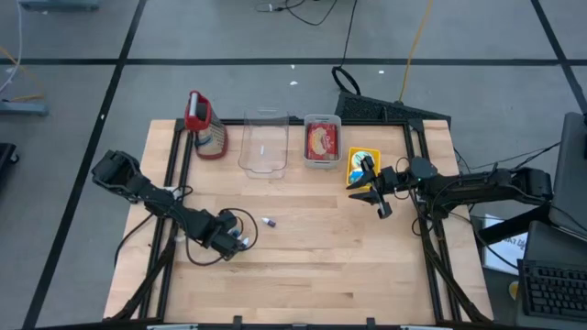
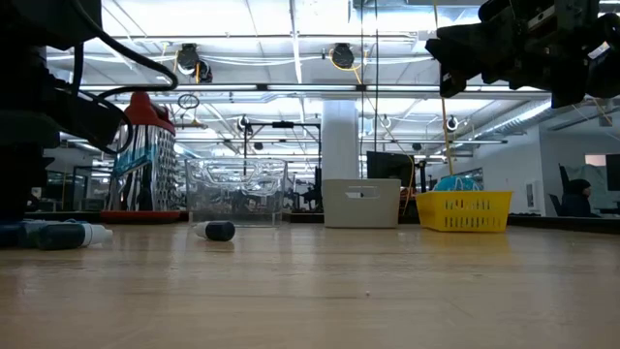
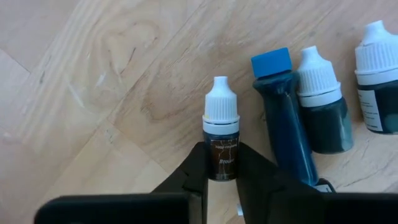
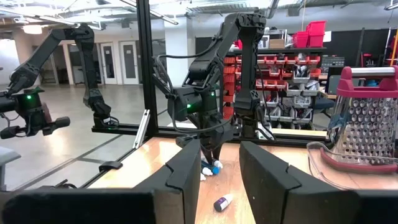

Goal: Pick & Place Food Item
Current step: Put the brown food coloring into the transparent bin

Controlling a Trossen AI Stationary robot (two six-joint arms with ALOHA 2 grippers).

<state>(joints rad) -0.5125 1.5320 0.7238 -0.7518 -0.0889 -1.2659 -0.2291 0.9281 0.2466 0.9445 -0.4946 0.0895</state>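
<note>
The left pincer is down at the desk near its left front, its two fingers pressed against the sides of a small brown dropper bottle with a white cap. The bottle lies flat on the wood, which judging by the grip is why the pincer comes at it from above. Just beside it lie a blue-capped tube and two more white-capped bottles. A separate small bottle lies apart, toward the desk's middle. The right pincer waits raised beside the yellow basket, fingers partly apart and holding nothing. The clear container stands at the back.
</note>
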